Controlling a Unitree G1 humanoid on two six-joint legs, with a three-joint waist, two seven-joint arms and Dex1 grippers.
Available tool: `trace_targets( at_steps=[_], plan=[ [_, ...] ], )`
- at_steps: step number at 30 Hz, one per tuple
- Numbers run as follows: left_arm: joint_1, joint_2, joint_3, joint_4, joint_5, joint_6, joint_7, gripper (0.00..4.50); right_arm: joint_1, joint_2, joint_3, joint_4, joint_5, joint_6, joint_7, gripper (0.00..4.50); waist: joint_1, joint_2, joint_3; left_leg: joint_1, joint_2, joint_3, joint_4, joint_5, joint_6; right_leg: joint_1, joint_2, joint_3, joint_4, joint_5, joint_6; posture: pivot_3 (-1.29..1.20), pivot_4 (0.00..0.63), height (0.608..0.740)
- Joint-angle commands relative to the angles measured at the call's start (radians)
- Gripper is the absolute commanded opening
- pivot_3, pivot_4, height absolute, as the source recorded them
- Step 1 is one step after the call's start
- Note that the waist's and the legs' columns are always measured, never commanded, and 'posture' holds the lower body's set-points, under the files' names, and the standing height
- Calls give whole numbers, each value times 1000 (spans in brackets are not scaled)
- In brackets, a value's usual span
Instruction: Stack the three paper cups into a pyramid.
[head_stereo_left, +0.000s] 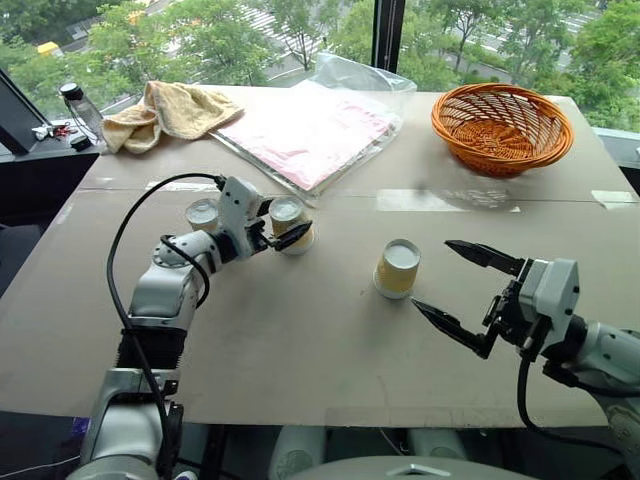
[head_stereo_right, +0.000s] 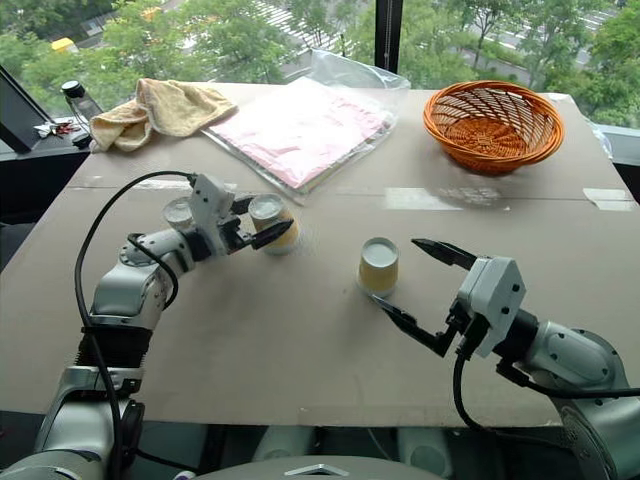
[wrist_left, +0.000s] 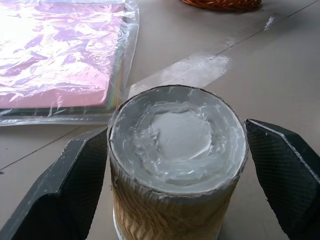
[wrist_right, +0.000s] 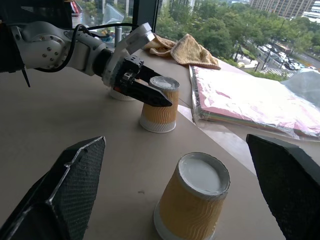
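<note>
Left claw (head_stereo_left: 291, 237) straddles a cup (head_stereo_left: 288, 223), fingers just off its sides; no firm hold yet. Right claw (head_stereo_left: 455, 290) gapes wide, empty, beside the mid-bench cup (head_stereo_left: 397, 268). Squeeze gently, lift straight.

1. The table (head_stereo_left: 300, 350) has a flat grey-brown top with strips of clear tape along a seam running across it.
2. Three paper cups stand upside down on it: one (head_stereo_left: 397, 268) near the middle, one (head_stereo_left: 290, 223) left of the middle, and one (head_stereo_left: 202, 214) further toward the left edge.
3. An orange wicker basket (head_stereo_left: 502, 125) sits at the far right corner.
4. A pink sheet pack in clear plastic (head_stereo_left: 310, 130) lies along the far edge.
5. A yellow towel (head_stereo_left: 170, 112) is bunched at the far left corner.
</note>
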Motion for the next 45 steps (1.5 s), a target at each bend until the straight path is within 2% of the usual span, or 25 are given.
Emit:
trace_targets(
  at_steps=[1,2,4,8,15,22,24,25,27,31,34,37,40,45],
  plan=[
    [-31,-7,16,4,-19,-38,-56,2409,51,7,-58,-69,24,-17,-28,4500,0,0,0,0,0,0,0,0,0,0,0,0,0,0,0,0,150,740],
    [-30,-9,23,-11,-44,-30,-89,2220,71,9,-67,-76,25,-23,-29,4500,0,0,0,0,0,0,0,0,0,0,0,0,0,0,0,0,150,740],
    [-21,-7,27,-57,-90,-10,-153,2220,104,10,-81,-87,27,-37,-27,4500,0,0,0,0,0,0,0,0,0,0,0,0,0,0,0,0,150,740],
    [23,-1,-45,-190,-138,49,-272,2220,213,29,-124,-99,31,-80,-3,4500,3,0,0,0,0,0,0,0,0,0,0,0,0,0,0,0,150,740],
    [35,-34,-133,-206,-80,9,-304,2220,394,59,-169,-85,-23,-187,41,4500,0,0,0,2,0,0,1,0,0,2,0,0,0,-2,2,0,150,740],
    [20,-86,-186,-140,-7,-73,-301,2220,430,75,-157,-93,-52,-223,26,4500,3,0,0,2,0,0,1,0,0,2,0,1,0,-2,2,0,150,740],
    [23,-93,-192,-124,14,-107,-302,3235,434,74,-152,-96,-56,-226,22,4500,4,0,0,1,0,0,1,0,0,2,0,0,0,-1,1,0,150,740],
    [23,-97,-190,-119,12,-102,-303,3463,434,73,-152,-97,-57,-226,21,4500,3,0,0,1,0,0,1,0,0,2,0,0,0,-1,0,0,150,740],
    [24,-103,-177,-117,7,-101,-292,4374,435,70,-153,-99,-57,-225,21,4500,3,0,0,1,0,0,1,0,0,2,0,0,0,0,0,0,150,740],
    [41,-80,-111,-155,-38,-79,-275,4474,427,62,-157,-103,-45,-222,25,4500,1,0,0,1,0,0,1,0,0,2,0,0,0,-1,0,0,150,740],
    [103,-34,4,-243,-160,-3,-286,4474,393,49,-140,-94,-26,-222,39,4500,-5,0,0,1,1,0,1,0,0,1,0,0,0,-1,0,0,150,740],
    [227,22,150,-326,-287,47,-305,4474,331,28,-110,-77,2,-218,62,4500,-11,0,0,2,2,1,0,0,0,1,0,1,0,0,0,0,150,740],
    [365,58,263,-356,-309,50,-268,4474,263,1,-78,-56,31,-210,93,4500,-11,0,0,2,2,1,0,0,0,1,0,1,0,-1,-1,0,150,740],
    [562,48,432,-324,-274,9,-135,4474,126,-34,-15,-21,76,-197,131,4500,8,-2,-1,3,2,1,1,0,0,2,-1,0,0,-3,-4,0,150,740]
  ],
)
